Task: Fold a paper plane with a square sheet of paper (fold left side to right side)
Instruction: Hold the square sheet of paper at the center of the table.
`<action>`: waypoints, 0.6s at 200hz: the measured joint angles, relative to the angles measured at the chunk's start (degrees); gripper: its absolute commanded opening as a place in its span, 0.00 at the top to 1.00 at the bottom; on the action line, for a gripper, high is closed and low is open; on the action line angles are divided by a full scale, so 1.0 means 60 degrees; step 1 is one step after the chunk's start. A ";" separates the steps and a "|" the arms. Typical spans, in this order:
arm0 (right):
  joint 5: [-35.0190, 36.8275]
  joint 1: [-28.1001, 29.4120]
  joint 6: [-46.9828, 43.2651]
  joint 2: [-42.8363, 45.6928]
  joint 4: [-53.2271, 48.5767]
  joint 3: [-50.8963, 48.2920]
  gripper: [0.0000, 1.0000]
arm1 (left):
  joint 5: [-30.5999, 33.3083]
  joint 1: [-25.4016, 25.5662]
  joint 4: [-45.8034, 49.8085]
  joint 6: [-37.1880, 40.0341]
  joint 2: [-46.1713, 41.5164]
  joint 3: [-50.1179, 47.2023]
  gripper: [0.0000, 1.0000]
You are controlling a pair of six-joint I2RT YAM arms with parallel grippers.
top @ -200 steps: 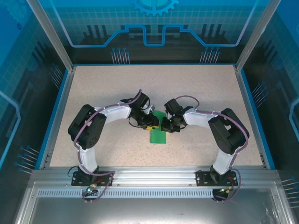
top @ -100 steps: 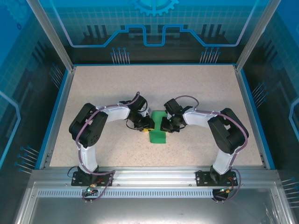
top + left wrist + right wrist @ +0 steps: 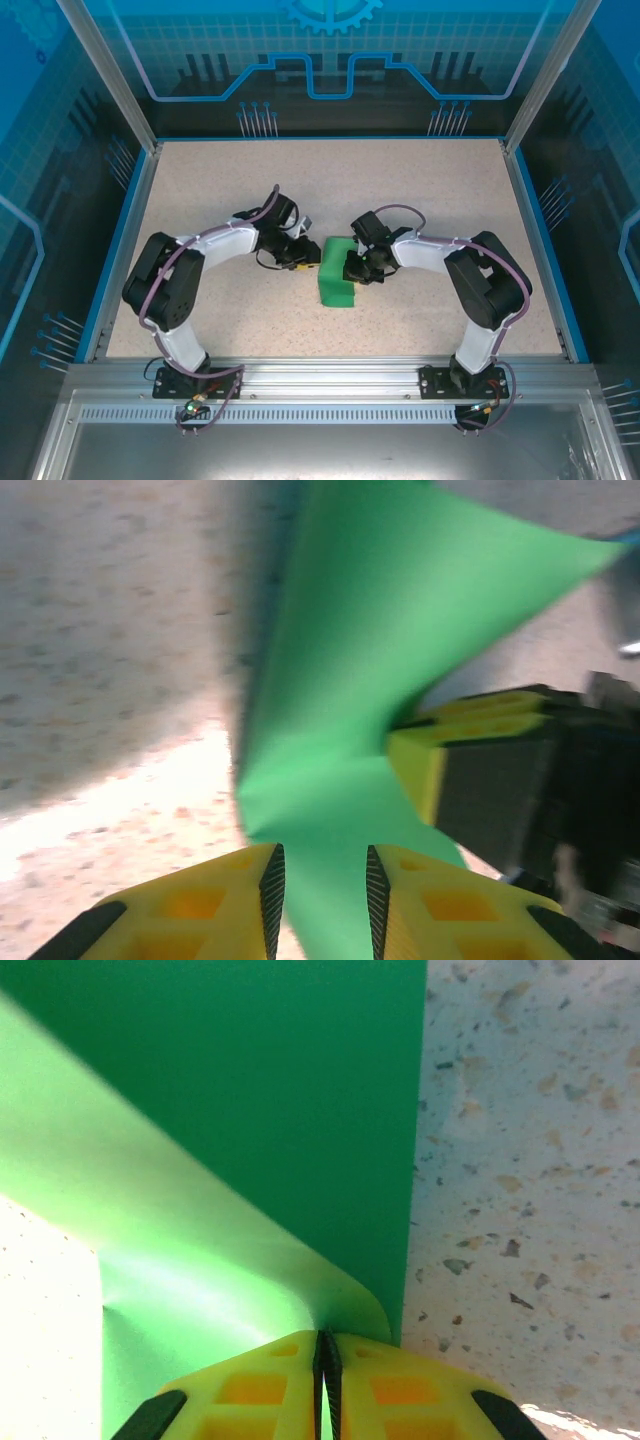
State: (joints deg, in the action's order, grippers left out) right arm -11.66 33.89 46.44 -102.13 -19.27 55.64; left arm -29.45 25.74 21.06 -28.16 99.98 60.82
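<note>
The square sheet of paper [image 3: 337, 285] is bright green and lies mid-table between the two grippers, partly lifted and curled. My right gripper [image 3: 352, 270] is at its right edge. In the right wrist view that gripper [image 3: 325, 1345] is shut on a curled-up edge of the paper [image 3: 250, 1080]. My left gripper [image 3: 308, 262] is at the sheet's left edge. In the left wrist view its jaws [image 3: 320, 865] stand apart, and the raised paper [image 3: 380, 630] lies beyond the fingertips, not between them. The right gripper's yellow fingers [image 3: 470, 730] show behind the sheet.
The speckled beige table [image 3: 220, 180] is bounded by a blue rim [image 3: 125, 220] and transparent enclosure walls. The arm bases are bolted to the metal rail [image 3: 330, 375] at the near edge.
The left arm's elbow has swung out to the left and its gripper has drawn slightly left. The paper now looks wider on its left side. The right arm has not moved.
</note>
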 measured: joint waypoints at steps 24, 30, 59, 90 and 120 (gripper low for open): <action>-0.0007 0.0000 -0.0004 0.0000 0.0000 0.0000 0.87 | -0.0193 0.0484 -0.0382 -0.0091 0.0113 0.0004 0.69; -0.0022 0.0000 -0.0004 0.0000 0.0000 0.0000 0.87 | -0.0229 0.0612 -0.0466 -0.0131 0.0208 0.0007 0.70; -0.0036 0.0000 0.0000 0.0000 0.0004 0.0000 0.87 | -0.0248 0.0994 -0.0831 -0.0390 0.0852 0.0015 0.70; -0.0040 0.0000 0.0000 0.0000 0.0004 0.0000 0.87 | -0.0208 0.1009 -0.1082 -0.0612 0.1333 0.0004 0.70; -0.0091 -0.0004 0.0000 0.0000 0.0080 -0.0007 0.87 | -0.0146 0.1009 -0.1249 -0.0761 0.1421 -0.0138 0.71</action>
State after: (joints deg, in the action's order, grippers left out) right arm -12.21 33.87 46.44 -102.13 -18.79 55.59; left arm -30.33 31.79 13.56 -32.73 108.51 59.99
